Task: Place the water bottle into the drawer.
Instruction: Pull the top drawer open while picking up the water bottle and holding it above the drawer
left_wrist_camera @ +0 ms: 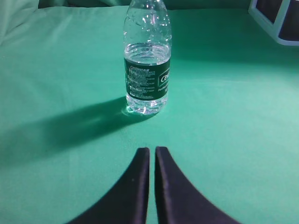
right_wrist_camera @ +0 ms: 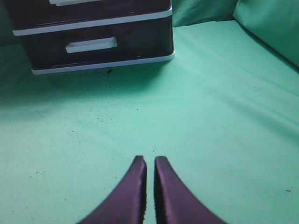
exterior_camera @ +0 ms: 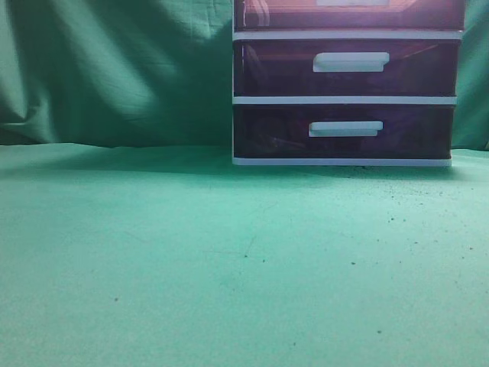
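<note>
Both grippers (left_wrist_camera: pixel 152 154) (right_wrist_camera: pixel 149 162) closed — empty, water bottle (left_wrist_camera: pixel 147 60) apart

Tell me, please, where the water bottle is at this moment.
The water bottle appears only in the left wrist view, standing upright on the green cloth ahead of the left gripper, with the drawer unit's corner at upper right.
</note>
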You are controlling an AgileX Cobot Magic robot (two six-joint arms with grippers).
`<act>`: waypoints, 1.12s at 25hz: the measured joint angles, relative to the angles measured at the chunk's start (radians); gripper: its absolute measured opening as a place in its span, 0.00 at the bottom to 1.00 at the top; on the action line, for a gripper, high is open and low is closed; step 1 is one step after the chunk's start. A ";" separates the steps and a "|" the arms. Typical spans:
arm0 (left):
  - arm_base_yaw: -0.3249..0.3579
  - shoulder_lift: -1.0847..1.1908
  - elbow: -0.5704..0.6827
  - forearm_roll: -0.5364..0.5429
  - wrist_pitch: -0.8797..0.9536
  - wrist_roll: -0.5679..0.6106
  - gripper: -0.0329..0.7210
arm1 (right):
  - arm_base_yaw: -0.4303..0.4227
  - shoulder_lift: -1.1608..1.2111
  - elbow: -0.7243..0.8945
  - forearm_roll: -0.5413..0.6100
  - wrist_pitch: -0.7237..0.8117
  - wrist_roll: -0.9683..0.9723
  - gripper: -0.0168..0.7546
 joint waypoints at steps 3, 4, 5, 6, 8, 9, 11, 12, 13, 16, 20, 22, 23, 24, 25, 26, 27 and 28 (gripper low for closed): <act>0.000 0.000 0.000 0.000 0.000 0.000 0.04 | 0.000 0.000 0.000 0.000 0.000 0.000 0.08; 0.000 0.000 0.000 0.000 0.000 0.000 0.04 | 0.000 0.000 0.000 0.000 0.000 0.000 0.08; 0.000 0.000 0.000 0.000 0.000 0.000 0.04 | 0.000 0.000 0.000 0.000 0.000 0.000 0.08; 0.000 0.000 0.000 0.000 0.000 0.000 0.04 | 0.000 0.000 0.000 0.000 0.000 0.000 0.08; 0.000 0.000 0.000 0.000 0.000 0.000 0.04 | 0.000 0.000 0.000 0.000 0.000 0.000 0.08; 0.000 0.000 0.000 0.000 0.000 0.000 0.04 | 0.000 0.000 0.000 0.000 0.000 0.000 0.08; 0.000 0.000 0.000 0.000 0.000 0.000 0.04 | 0.000 0.000 0.000 0.000 0.000 0.000 0.08; 0.000 0.000 0.000 0.000 0.000 0.000 0.04 | 0.000 0.000 0.000 0.000 0.000 0.000 0.08; 0.000 0.000 0.000 0.000 0.000 0.000 0.04 | 0.000 0.000 0.000 0.000 0.000 0.000 0.08; 0.000 0.000 0.000 0.000 0.000 0.000 0.04 | 0.000 0.000 0.000 0.000 0.000 0.000 0.08; 0.000 0.000 0.002 -0.010 -0.060 -0.007 0.04 | 0.000 0.000 0.000 0.000 0.000 0.000 0.08; 0.000 0.000 0.002 -0.064 -0.199 -0.016 0.04 | 0.000 0.000 0.000 0.000 0.000 0.000 0.08; 0.000 0.000 0.002 -0.087 -0.264 -0.019 0.04 | 0.000 0.000 0.000 0.000 0.000 0.000 0.08; 0.000 0.000 0.002 -0.100 -0.337 -0.021 0.04 | 0.000 0.000 0.000 0.000 0.000 0.000 0.08; 0.000 0.000 0.002 -0.108 -0.390 -0.023 0.04 | 0.000 0.000 0.000 0.000 0.000 0.000 0.08; 0.000 0.000 0.002 -0.112 -0.441 -0.023 0.04 | 0.000 0.000 0.000 0.000 0.000 0.000 0.08; 0.000 0.000 0.002 -0.114 -0.476 -0.023 0.04 | 0.000 0.000 0.000 0.000 0.000 0.000 0.08; 0.000 0.000 0.002 -0.115 -0.495 -0.025 0.04 | 0.000 0.000 0.000 0.000 0.000 0.000 0.08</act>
